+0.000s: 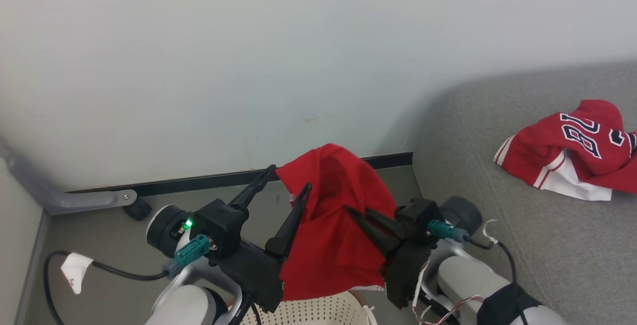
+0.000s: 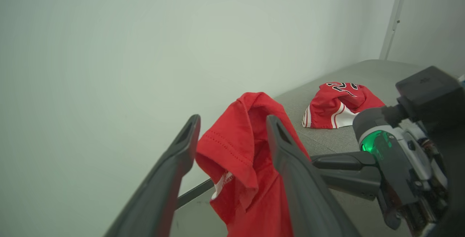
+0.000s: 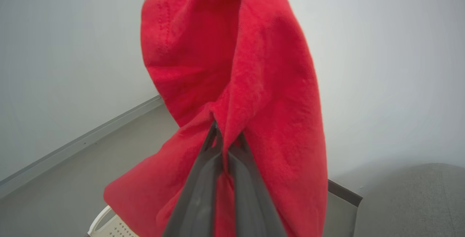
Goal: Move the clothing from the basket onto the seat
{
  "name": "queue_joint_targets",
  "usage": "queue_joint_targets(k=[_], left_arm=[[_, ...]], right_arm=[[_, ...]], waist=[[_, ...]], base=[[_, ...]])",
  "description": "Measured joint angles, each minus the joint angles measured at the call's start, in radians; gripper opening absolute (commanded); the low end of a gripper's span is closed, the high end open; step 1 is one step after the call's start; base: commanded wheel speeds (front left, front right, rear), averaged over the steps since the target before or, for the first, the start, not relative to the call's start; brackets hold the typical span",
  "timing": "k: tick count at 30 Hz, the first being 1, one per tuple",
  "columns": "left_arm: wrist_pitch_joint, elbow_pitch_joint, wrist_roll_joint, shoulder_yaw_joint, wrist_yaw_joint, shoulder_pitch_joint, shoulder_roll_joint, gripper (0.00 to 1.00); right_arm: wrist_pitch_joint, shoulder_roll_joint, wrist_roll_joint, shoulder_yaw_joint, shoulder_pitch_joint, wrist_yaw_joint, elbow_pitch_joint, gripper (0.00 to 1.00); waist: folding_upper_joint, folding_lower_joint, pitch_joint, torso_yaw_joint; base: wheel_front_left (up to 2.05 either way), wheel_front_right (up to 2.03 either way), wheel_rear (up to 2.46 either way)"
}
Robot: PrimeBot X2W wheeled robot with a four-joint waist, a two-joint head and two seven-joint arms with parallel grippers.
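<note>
1. Room: plain pale wall [image 1: 249,41], grey floor [image 1: 99,255], and a dark baseboard [image 1: 199,181] running along where they meet.
2. Seat [image 1: 522,225]: grey upholstery on the robot's right, with its rounded corner reaching toward the baseboard.
3. Jersey [image 1: 572,151]: red with white stripe trim and navy numbers. It lies crumpled on the seat, well in from that rounded corner and well apart from both grippers.
4. Basket [image 1: 318,312]: a cream perforated wall shows at the bottom edge of the head view, between the two forearms.
5. Red shirt [image 1: 333,225]: held up off the floor in front of the wall, draped in a peak. Its white hem hangs just over the basket; whether they touch I cannot tell.
6. Right gripper [image 1: 356,211]: the arm reaches in from the right, angled up and left. Its fingers are pressed together, pinching a fold in the middle of the shirt.
7. Left gripper [image 1: 289,176]: the arm is raised beside the shirt's left edge. Its fingers are spread, with a stitched sleeve fold between them, unclamped.
</note>
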Motion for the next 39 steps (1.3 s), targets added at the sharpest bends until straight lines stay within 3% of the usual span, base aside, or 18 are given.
queue_joint_targets(k=[16, 22, 39], left_arm=[[-0.028, -0.006, -0.013, -0.023, -0.010, 0.058, 0.001, 1.00], [-0.029, -0.030, -0.013, -0.054, -0.018, 0.081, 0.000, 1.00], [-0.030, -0.065, -0.005, -0.108, -0.027, 0.099, -0.022, 1.00]], right_arm=[[0.000, -0.179, 0.011, -0.162, 0.003, -0.003, -0.101, 0.00], [0.000, -0.247, -0.007, -0.207, 0.025, -0.025, -0.149, 0.00], [0.000, -0.333, -0.034, -0.300, 0.085, -0.072, -0.292, 0.00]], waist=[[0.0000, 0.0000, 0.008, -0.124], [0.0000, 0.0000, 0.009, -0.184], [0.0000, 0.0000, 0.021, -0.371]], base=[[0.00, 0.00, 0.00], [0.00, 0.00, 0.00], [0.00, 0.00, 0.00]])
